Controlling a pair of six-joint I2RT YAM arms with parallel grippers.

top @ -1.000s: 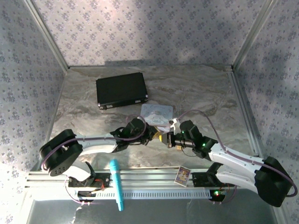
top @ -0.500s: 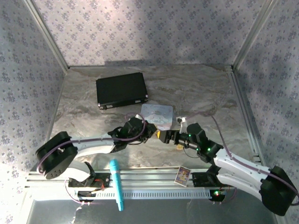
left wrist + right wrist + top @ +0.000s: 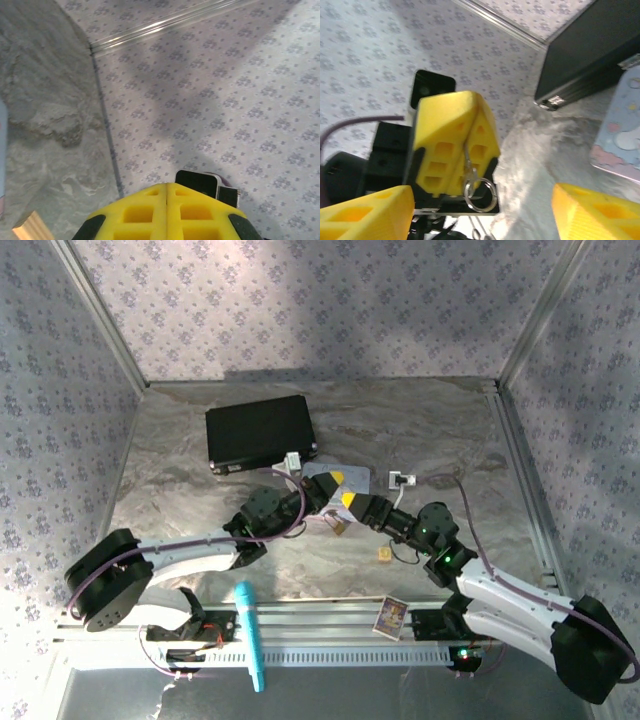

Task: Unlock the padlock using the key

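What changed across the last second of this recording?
Both pincers rose higher above the table: the left pincer, shut on the key, and the right pincer, open. The padlock lies on the table, apart from both. Black case, tin and teal pen stayed put.

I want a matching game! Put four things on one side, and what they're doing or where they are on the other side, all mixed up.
Things:
1. black rectangular case
2. long teal pen
3. left gripper
4. right gripper

Mixed up:
A. open
B. shut on the small silvery key on a ring
C. lying across the metal rails at the near edge
D. flat on the far left part of the marbled table

Pairs: 1-D, 2-C, 3-B, 4-A
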